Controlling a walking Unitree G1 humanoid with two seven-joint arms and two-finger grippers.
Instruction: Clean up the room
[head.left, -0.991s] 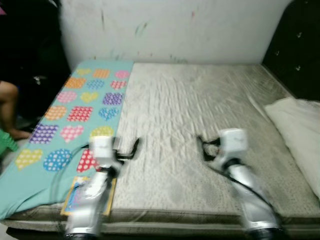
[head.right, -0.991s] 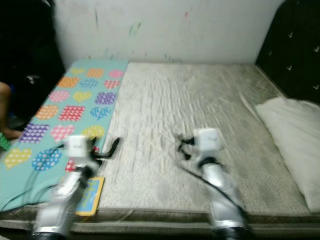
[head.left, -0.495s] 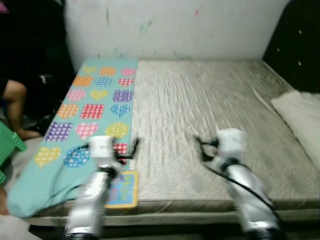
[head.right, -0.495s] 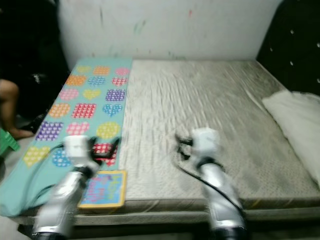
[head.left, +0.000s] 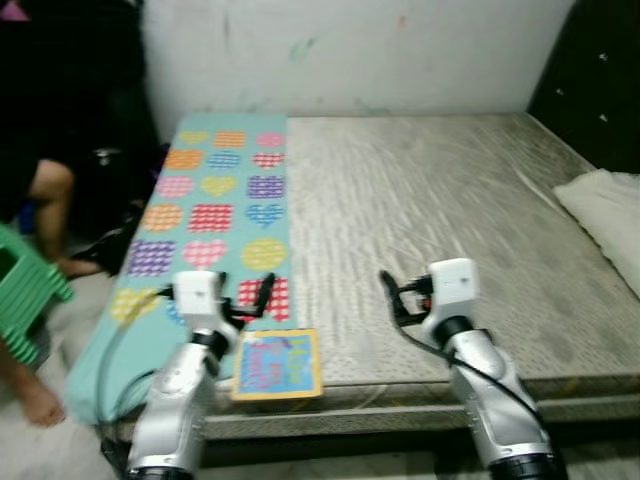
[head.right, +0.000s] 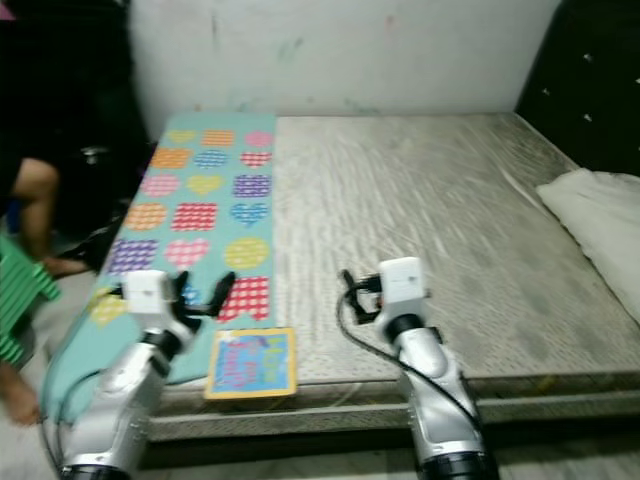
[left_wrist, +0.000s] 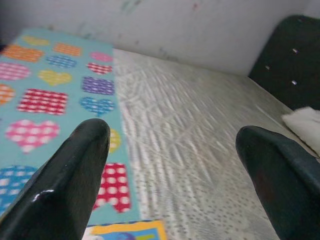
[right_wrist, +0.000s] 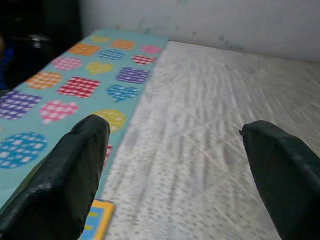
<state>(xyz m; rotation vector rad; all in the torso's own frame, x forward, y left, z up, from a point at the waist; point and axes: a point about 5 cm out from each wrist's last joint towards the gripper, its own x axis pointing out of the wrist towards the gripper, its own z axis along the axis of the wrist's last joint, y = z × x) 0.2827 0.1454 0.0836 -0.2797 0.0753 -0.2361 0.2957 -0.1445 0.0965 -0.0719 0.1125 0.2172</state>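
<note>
Nearby, bare mattress (head.left: 430, 210), heart-patterned sheet (head.left: 215, 215), book (head.left: 277, 363) at edge, both grippers' fingers (left_wrist: 75, 170) spread, empty

Head stereo pair looked forward and down over the grey quilted mattress (head.left: 420, 200); both wrist cameras faced along it, sharing the turquoise heart-patterned sheet (left_wrist: 45, 100).

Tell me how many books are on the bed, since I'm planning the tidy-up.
1. One book lies flat at the bed's near edge, beside the heart-patterned sheet, close to the left gripper. Others could be hidden under the sheet.
</note>
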